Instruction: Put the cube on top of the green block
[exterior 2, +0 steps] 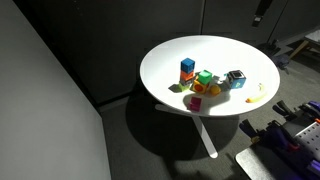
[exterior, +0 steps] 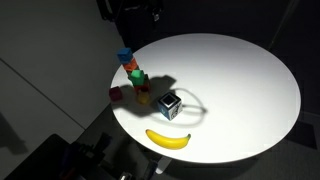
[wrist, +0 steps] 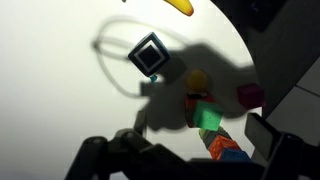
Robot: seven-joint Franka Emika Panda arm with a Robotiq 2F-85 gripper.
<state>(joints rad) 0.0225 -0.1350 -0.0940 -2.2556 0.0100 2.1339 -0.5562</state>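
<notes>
The cube (exterior: 170, 104), dark-edged with light panels, stands on the white round table (exterior: 240, 80) and casts a short shadow. It also shows in an exterior view (exterior 2: 236, 78) and in the wrist view (wrist: 148, 53). The green block (exterior: 137, 77) sits in a cluster of small blocks beside the cube, and shows in an exterior view (exterior 2: 205, 78) and in the wrist view (wrist: 210, 116). My gripper (wrist: 180, 148) is open and empty, high above the table. The green block lies between its dark fingers in the picture. The cube is apart from it.
A banana (exterior: 168, 139) lies near the table edge by the cube. A blue block on an orange one (exterior 2: 187, 68), a yellow ball (wrist: 198, 80) and a maroon block (wrist: 250, 96) crowd around the green block. The table rim (wrist: 262, 60) is close to the cluster.
</notes>
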